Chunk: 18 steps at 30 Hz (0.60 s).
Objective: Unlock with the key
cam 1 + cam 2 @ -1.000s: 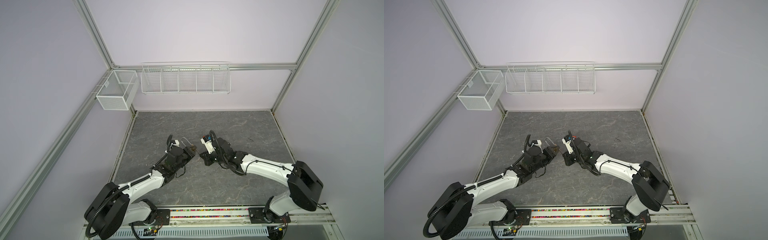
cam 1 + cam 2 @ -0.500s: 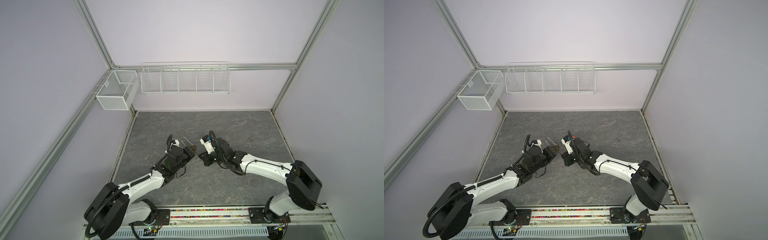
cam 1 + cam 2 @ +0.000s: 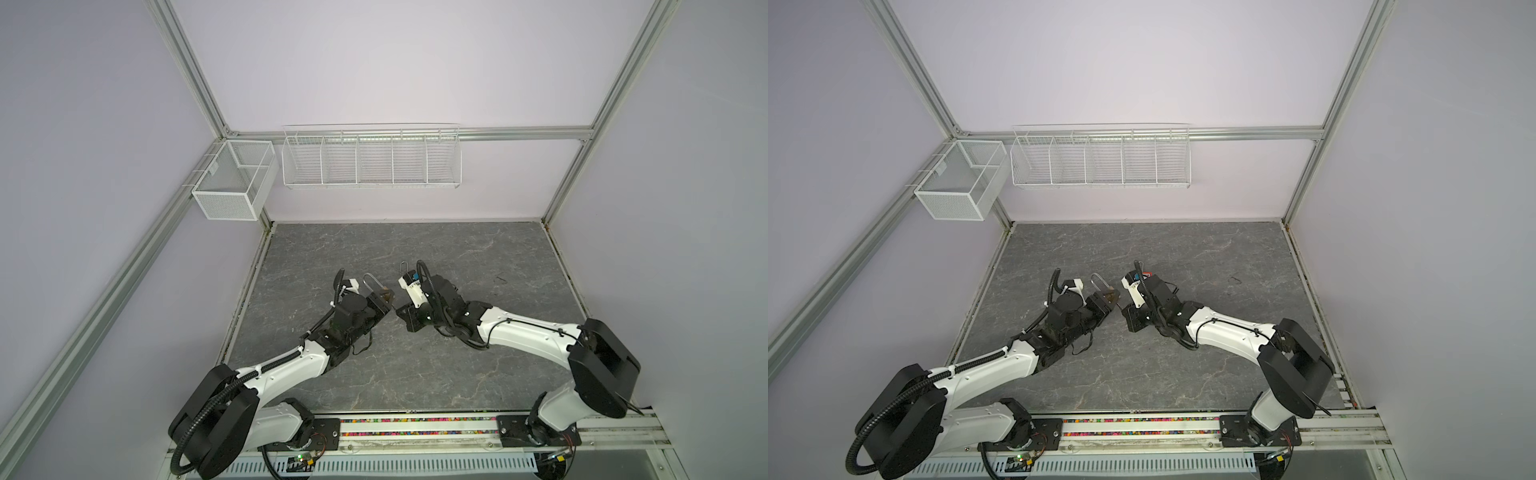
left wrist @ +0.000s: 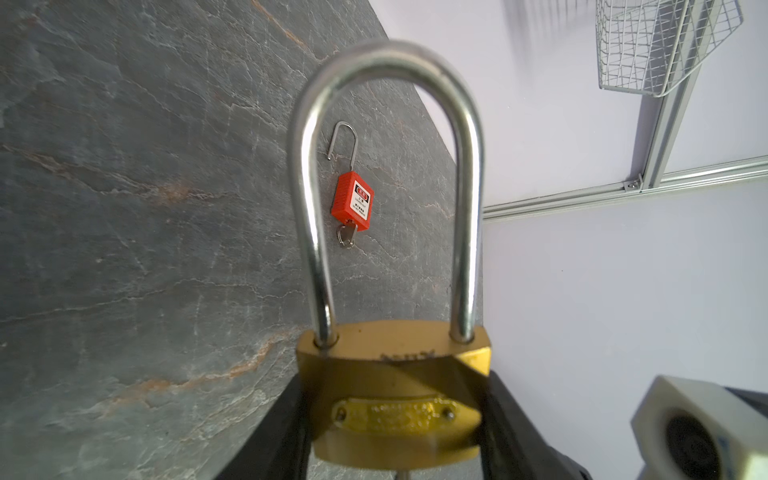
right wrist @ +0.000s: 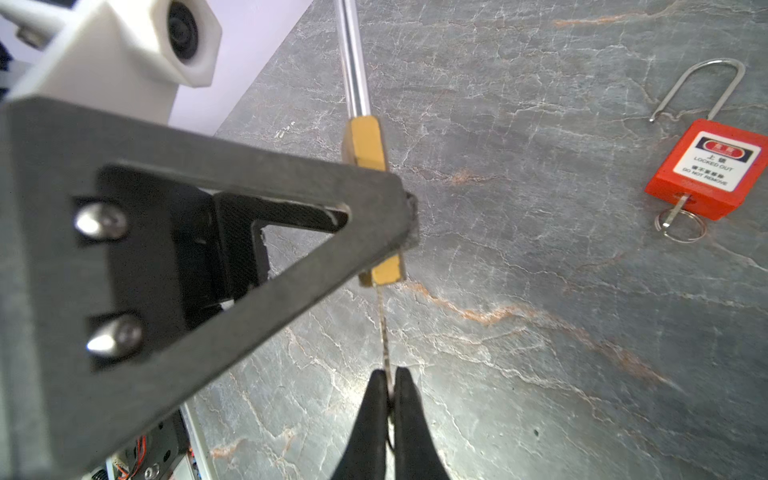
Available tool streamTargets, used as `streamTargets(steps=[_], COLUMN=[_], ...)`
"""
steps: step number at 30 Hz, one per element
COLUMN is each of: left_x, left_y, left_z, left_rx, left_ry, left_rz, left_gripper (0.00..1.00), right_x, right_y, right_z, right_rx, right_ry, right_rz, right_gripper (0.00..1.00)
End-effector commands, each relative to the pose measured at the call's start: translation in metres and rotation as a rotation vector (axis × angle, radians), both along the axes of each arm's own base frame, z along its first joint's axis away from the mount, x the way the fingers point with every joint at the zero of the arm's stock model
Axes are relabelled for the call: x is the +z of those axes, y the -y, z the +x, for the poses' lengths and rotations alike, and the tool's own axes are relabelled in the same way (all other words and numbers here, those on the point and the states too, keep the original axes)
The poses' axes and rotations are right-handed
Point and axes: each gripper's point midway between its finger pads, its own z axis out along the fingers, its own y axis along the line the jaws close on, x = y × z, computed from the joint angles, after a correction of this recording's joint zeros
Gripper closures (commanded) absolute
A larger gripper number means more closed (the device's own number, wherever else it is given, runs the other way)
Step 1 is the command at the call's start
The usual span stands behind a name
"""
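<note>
My left gripper is shut on a brass padlock, one finger on each side of its body. Its silver shackle sits closed and points away from the wrist. My right gripper faces it from the right, shut on a thin key. The key's blade reaches the underside of the padlock body. I cannot tell how far in it sits.
A red lockout padlock lies on the grey stone-pattern table beyond the grippers, shackle open, with its own key and ring in it. A white wire rack and a mesh box hang on the back rails.
The right arm has edged slightly left toward the left gripper. The left arm and the padlock have not visibly moved.
</note>
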Motion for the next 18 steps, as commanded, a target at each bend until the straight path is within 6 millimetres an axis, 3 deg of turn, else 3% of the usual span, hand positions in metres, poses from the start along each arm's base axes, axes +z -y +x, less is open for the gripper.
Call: streamTargets(steps=[1, 18], left_x=[0.027, 0.006], left_y=[0.009, 0.009], left_z=[0.005, -0.002], left_rx=[-0.011, -0.016], left_ry=[0.07, 0.06], left_rz=[-0.067, -0.006], left_gripper=[1.0, 1.0], right_x=[0.013, 0.034], right_y=[-0.007, -0.005], right_z=[0.009, 0.017], right_rx=[-0.013, -0.037], right_ry=[0.02, 0.025], right_rz=[0.038, 0.078], right_gripper=[0.93, 0.93])
